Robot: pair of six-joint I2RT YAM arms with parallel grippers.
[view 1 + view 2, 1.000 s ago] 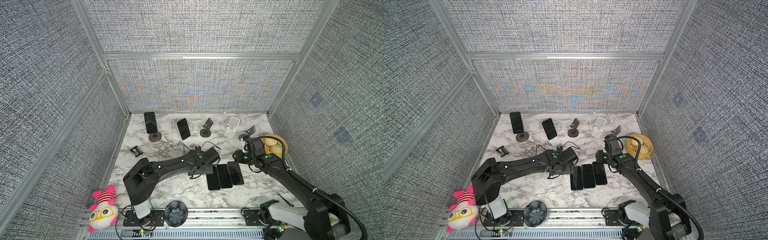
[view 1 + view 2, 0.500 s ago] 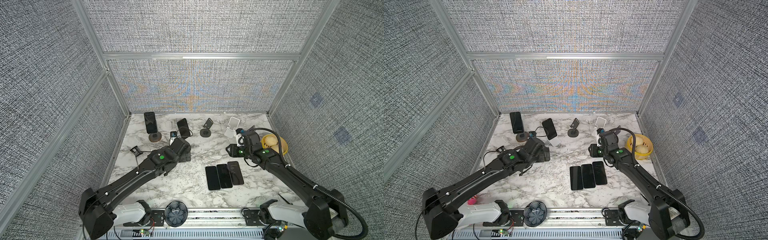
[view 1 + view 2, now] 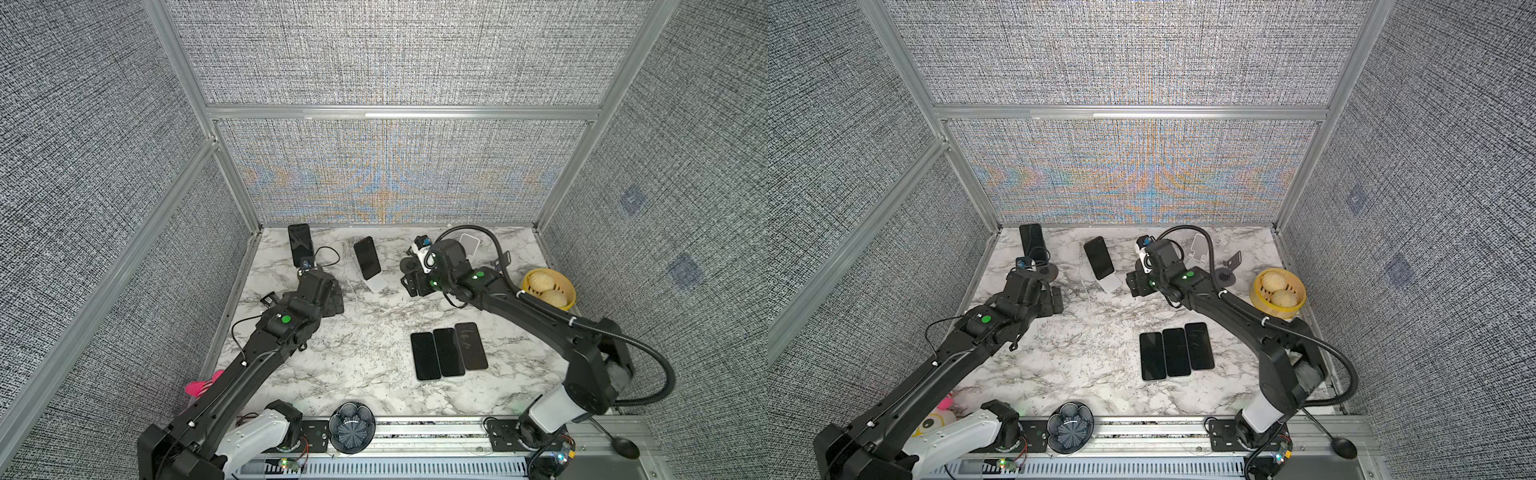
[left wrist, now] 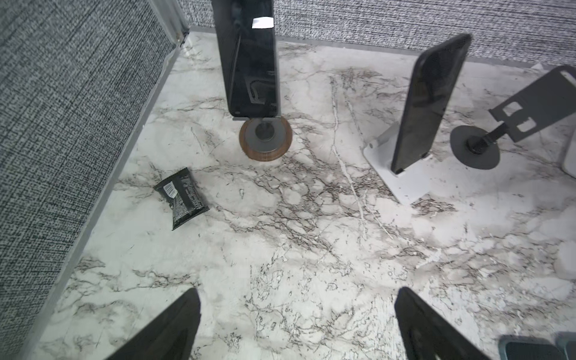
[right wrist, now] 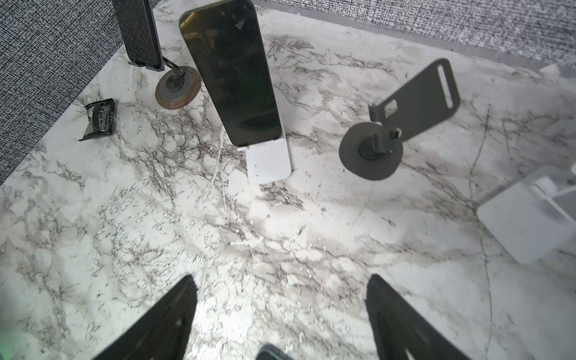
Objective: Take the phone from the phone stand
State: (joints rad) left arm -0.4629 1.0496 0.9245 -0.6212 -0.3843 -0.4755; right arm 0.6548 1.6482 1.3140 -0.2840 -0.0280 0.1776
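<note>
Phone (image 3: 367,257): upright on white stand (image 3: 377,283), back middle. Second phone (image 3: 300,244): on wood stand (image 4: 265,138), back-left corner. Left gripper (image 4: 297,314): spread wide, empty, near left wall (image 4: 62,124). Right gripper (image 5: 280,293): spread, empty. Bare marble (image 3: 365,332) between them.

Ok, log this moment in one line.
left hand open | right hand open | corner phone on wooden-base stand | middle phone on white stand

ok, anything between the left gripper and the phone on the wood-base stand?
Nothing visible. Bare marble lies between the open left gripper and the phone on the wood-base stand; the black packet sits off to the side.
</note>
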